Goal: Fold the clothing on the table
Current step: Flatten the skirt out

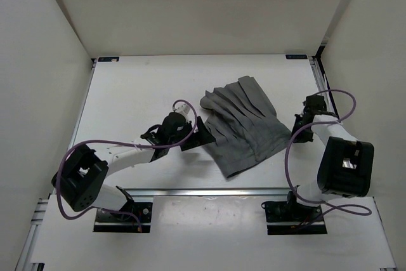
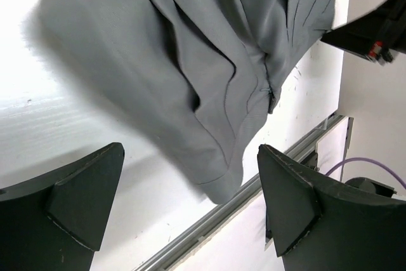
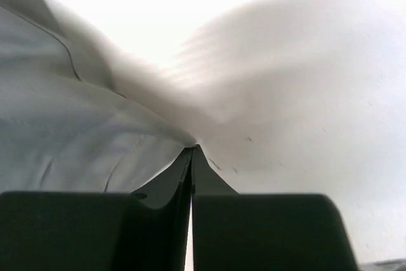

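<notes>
The grey pleated clothing [image 1: 244,125] lies spread on the white table [image 1: 146,93], right of centre. My left gripper [image 1: 198,134] sits at the garment's left edge with its jaws wide open and nothing between them. In the left wrist view, a lower corner of the clothing [image 2: 209,93] hangs just ahead of the open left gripper [image 2: 190,204]. My right gripper [image 1: 297,125] is at the garment's right edge. In the right wrist view, the right gripper [image 3: 192,149] is shut, and the clothing [image 3: 76,131] is drawn to a point at its tips.
A metal rail [image 1: 209,190] runs along the table's near edge, close behind the garment's lower corner, and shows again as the rail [image 2: 254,204] in the left wrist view. White walls [image 1: 38,61] enclose the table on three sides. Purple cables [image 1: 288,157] loop off both arms.
</notes>
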`<state>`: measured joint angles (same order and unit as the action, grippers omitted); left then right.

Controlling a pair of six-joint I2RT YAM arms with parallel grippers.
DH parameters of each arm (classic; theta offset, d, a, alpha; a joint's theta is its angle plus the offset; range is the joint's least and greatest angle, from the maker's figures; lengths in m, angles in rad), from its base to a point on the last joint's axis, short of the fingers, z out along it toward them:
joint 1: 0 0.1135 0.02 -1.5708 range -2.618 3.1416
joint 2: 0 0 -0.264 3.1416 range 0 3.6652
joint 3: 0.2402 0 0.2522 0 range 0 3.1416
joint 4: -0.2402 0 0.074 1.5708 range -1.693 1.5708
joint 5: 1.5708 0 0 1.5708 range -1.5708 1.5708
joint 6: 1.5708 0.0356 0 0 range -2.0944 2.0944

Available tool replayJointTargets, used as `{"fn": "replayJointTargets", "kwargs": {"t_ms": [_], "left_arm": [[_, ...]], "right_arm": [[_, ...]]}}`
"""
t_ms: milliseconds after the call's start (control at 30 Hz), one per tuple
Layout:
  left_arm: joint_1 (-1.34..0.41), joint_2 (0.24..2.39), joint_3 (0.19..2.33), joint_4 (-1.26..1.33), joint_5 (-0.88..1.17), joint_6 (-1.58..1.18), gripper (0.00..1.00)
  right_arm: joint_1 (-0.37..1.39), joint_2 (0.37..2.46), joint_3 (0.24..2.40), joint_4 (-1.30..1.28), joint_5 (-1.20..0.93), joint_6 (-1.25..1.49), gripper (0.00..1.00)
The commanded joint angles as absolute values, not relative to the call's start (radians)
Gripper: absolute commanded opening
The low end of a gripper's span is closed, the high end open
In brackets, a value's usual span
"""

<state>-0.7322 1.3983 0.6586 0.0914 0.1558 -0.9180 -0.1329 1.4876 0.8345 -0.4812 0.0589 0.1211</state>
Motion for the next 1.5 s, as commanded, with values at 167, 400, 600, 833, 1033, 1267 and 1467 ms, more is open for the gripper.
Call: {"fn": "replayJointTargets", "kwargs": {"t_ms": [167, 400, 600, 833, 1033, 1267, 1467], "left_arm": [[-0.750, 1.370, 0.681, 0.066, 0.158, -0.904, 0.98], [-0.893, 1.381, 0.632, 0.115, 0.135, -0.989, 0.98], [-0.954, 1.456, 0.601, 0.228, 0.118, -1.077, 0.99], [-1.029, 1.606, 0.657, 0.302, 0.100, -1.127, 0.99], [-1.037, 1.675, 0.676, 0.328, 0.080, -1.143, 0.99], [-1.037, 1.657, 0.654, 0.316, 0.069, -1.146, 0.99], [-1.026, 1.651, 0.617, 0.348, 0.086, -1.170, 0.96]], "right_arm": [[0.065, 1.203, 0.769, -0.470, -0.107, 0.092, 0.25], [0.054, 1.169, 0.773, -0.476, -0.242, 0.092, 0.64], [0.006, 1.174, 0.819, -0.472, -0.204, 0.061, 0.64], [-0.034, 1.140, 0.815, -0.491, -0.222, 0.074, 0.63], [-0.005, 1.092, 0.805, -0.503, -0.189, 0.063, 0.63], [-0.008, 1.081, 0.782, -0.485, -0.167, 0.054, 0.62], [-0.015, 1.085, 0.787, -0.477, -0.163, 0.066, 0.62]]}}
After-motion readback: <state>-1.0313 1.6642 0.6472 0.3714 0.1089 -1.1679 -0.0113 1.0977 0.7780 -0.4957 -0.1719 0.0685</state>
